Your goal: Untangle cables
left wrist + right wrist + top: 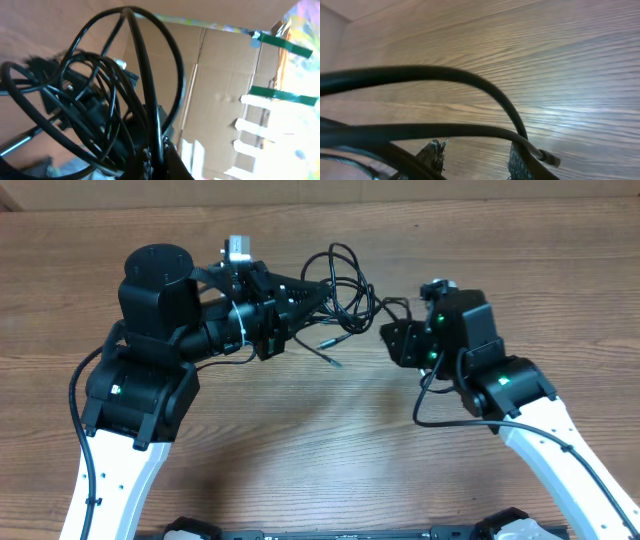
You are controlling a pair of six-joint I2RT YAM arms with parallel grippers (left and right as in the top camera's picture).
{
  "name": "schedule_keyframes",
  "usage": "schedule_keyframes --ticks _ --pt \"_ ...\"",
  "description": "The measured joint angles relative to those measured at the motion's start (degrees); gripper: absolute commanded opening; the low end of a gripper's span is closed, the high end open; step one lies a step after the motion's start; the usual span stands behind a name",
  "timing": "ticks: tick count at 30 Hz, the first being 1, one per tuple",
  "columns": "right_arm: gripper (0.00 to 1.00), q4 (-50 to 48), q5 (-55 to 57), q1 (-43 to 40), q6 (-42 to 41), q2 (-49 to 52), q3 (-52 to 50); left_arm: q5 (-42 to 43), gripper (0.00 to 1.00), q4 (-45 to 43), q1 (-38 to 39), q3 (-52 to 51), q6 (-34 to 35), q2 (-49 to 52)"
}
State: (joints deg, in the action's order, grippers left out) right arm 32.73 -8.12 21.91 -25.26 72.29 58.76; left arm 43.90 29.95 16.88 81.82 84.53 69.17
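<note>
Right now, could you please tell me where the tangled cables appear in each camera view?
Overhead: the cables are at top centre.
Left wrist: their loops fill the left and middle of the picture.
Right wrist: thick blurred strands cross the left side and the bottom.
Shared landmark: the wooden table, clear in the overhead and right wrist views, uncertain in the left wrist view.

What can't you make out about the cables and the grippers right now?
- Knot in the cables: overhead too small; left wrist loops overlap, blurred.
- Left gripper grip: left wrist, cut off by bottom edge.
- Right gripper grip: right wrist, blurred strands cross its fingertips.
</note>
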Motion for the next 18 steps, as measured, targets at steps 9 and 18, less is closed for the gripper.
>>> schedule_keyframes --ticks 9,18 --pt "0.49 0.07 -16.46 -3.52 1.99 0.0 0.0 -18.25 0.04 6.88 0.0 0.02 -22.4 0.07" --pt "0.5 -7.82 -31.47 -3.52 5.79 0.0 0.0 -22.6 0.04 6.86 0.0 0.02 -47.32 0.07"
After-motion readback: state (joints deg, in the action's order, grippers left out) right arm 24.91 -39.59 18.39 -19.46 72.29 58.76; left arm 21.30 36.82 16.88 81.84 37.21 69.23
